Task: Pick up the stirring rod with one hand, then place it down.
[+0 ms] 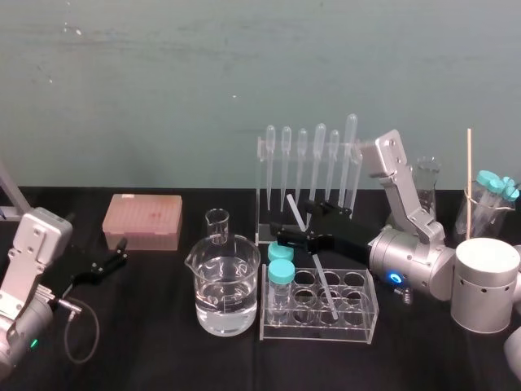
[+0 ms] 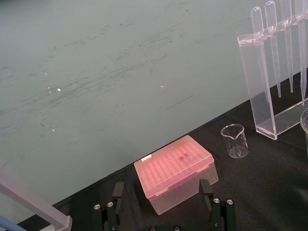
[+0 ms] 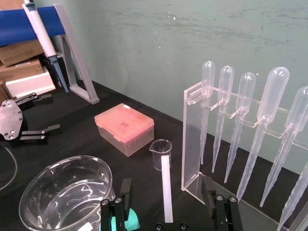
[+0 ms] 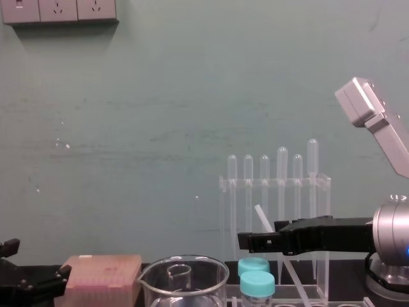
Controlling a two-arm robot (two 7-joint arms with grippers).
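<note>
The stirring rod (image 1: pixel 324 283), a thin translucent-white stick, leans in the clear tube rack (image 1: pixel 358 316) with its top end (image 4: pixel 261 219) pointing up toward the pipettes. My right gripper (image 1: pixel 286 237) reaches in from the right at mid-rod height. In the right wrist view the rod (image 3: pixel 166 192) stands between the two black fingers (image 3: pixel 126 188) with a gap on each side, so the right gripper (image 3: pixel 166 186) is open around it. My left gripper (image 1: pixel 114 262) rests low at the left of the table, open and empty (image 2: pixel 162 192).
A large beaker of water (image 1: pixel 224 289) and two blue-capped tubes (image 1: pixel 281 273) sit just left of the rod. Behind stand the pipette rack (image 1: pixel 309 163), a small beaker (image 1: pixel 217 224) and a pink tip box (image 1: pixel 142 220). A beaker of tubes (image 1: pixel 488 204) stands far right.
</note>
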